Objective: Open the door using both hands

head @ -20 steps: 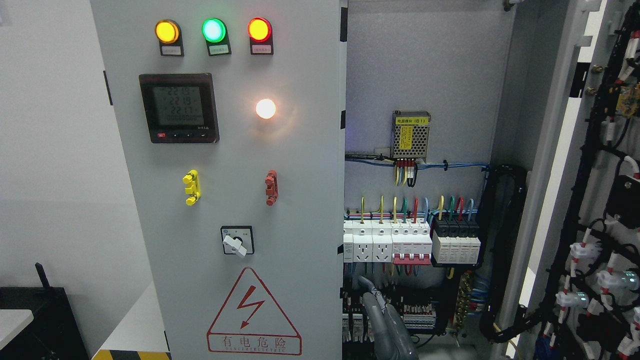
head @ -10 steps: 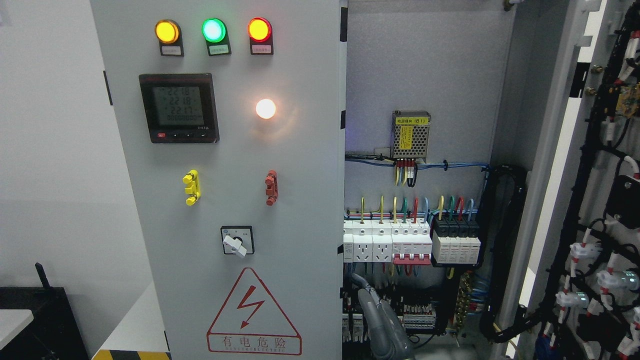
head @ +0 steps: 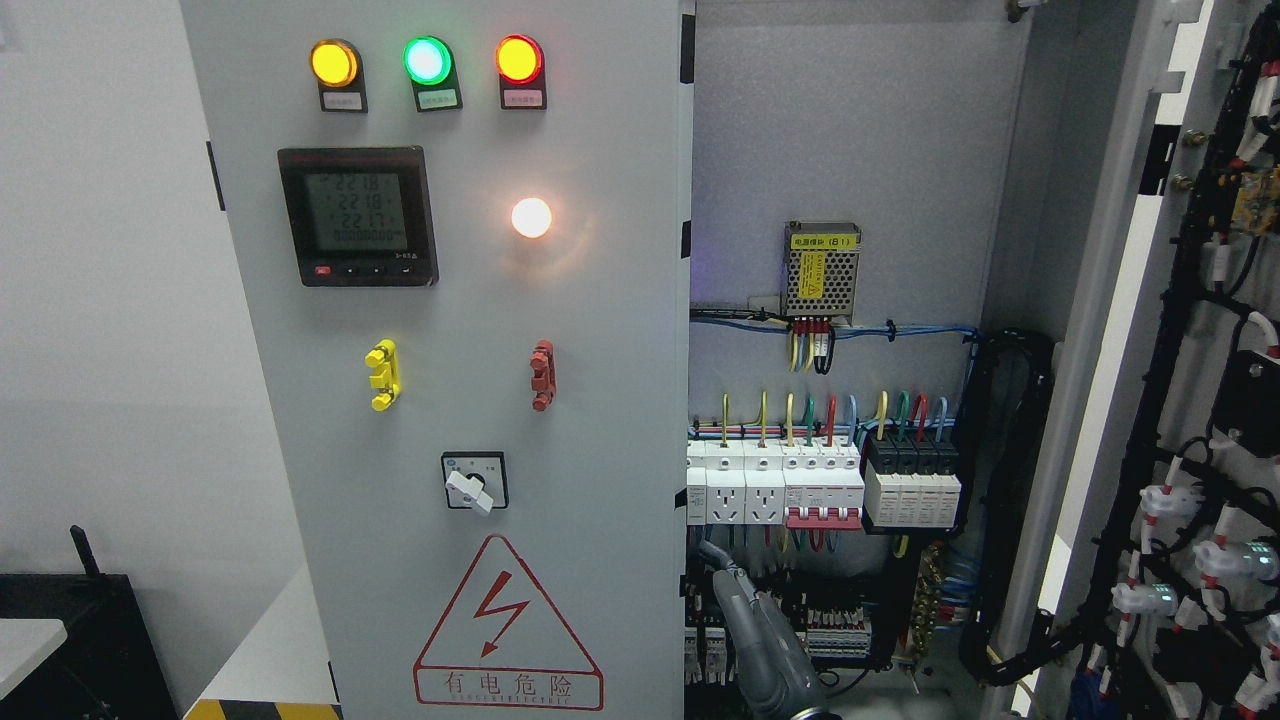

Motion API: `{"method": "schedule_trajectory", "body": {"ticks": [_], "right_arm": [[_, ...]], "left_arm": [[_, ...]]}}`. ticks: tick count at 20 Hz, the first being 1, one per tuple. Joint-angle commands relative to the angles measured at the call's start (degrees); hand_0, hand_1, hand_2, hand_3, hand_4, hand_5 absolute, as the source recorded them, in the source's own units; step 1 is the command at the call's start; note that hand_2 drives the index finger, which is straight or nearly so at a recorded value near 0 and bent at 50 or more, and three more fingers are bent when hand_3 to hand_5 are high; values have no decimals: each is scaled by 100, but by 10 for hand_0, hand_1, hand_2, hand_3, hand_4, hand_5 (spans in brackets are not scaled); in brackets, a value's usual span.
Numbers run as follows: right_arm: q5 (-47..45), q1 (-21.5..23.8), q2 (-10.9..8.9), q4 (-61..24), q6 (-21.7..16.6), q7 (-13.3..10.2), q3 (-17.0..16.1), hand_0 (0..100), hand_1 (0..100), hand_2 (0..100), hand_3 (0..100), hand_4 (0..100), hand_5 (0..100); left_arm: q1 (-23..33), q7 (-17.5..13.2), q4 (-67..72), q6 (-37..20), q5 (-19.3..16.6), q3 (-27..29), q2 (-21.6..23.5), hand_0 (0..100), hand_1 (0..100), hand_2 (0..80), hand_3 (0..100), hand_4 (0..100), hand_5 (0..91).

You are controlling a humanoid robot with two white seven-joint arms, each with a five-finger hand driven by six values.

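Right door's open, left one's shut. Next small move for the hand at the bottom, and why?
Probably ease the right hand leftward to the free edge of the left door. The hand sits low, just beside that edge and not clearly on it, and that door is the one not yet opened.

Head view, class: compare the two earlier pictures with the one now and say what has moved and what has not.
Only the grey hand at the bottom edge has moved: its tip has drifted left and slightly up, toward the edge of the left door. It holds nothing. The left door, the open right door, the lamps and the breakers stayed put.
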Motion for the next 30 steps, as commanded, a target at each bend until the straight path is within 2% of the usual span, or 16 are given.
{"method": "schedule_trajectory", "body": {"ticks": [1, 5, 11, 14, 19, 22, 30], "right_arm": [[-115, -56, -21, 123, 3, 35, -1, 383, 0, 0, 0, 0, 0], [-124, -109, -30, 158, -6, 290, -19, 383, 0, 0, 0, 0, 0], [-132, -179, -39, 228, -6, 334, -71, 383, 0, 0, 0, 0, 0], [-238, -188, -48, 272, -6, 623, -115, 383, 0, 0, 0, 0, 0], [-247, -267, -57, 360, -15, 712, -238, 383, 0, 0, 0, 0, 0], [-282, -328, -57, 430, -6, 975, -282, 383, 0, 0, 0, 0, 0], [-291, -425, -83, 624, -15, 1081, -344, 382, 0, 0, 0, 0, 0]], "left_arm": [[0, -2, 0, -3, 0, -8, 0, 0, 0, 0, 0, 0, 0], [8, -2, 0, -3, 0, -8, 0, 0, 0, 0, 0, 0, 0], [0, -2, 0, -3, 0, 1, 0, 0, 0, 0, 0, 0, 0], [0, -2, 0, -3, 0, 1, 0, 0, 0, 0, 0, 0, 0], [0, -2, 0, -3, 0, 1, 0, 0, 0, 0, 0, 0, 0], [0, -2, 0, -3, 0, 1, 0, 0, 0, 0, 0, 0, 0], [0, -2, 0, -3, 0, 1, 0, 0, 0, 0, 0, 0, 0]]}}
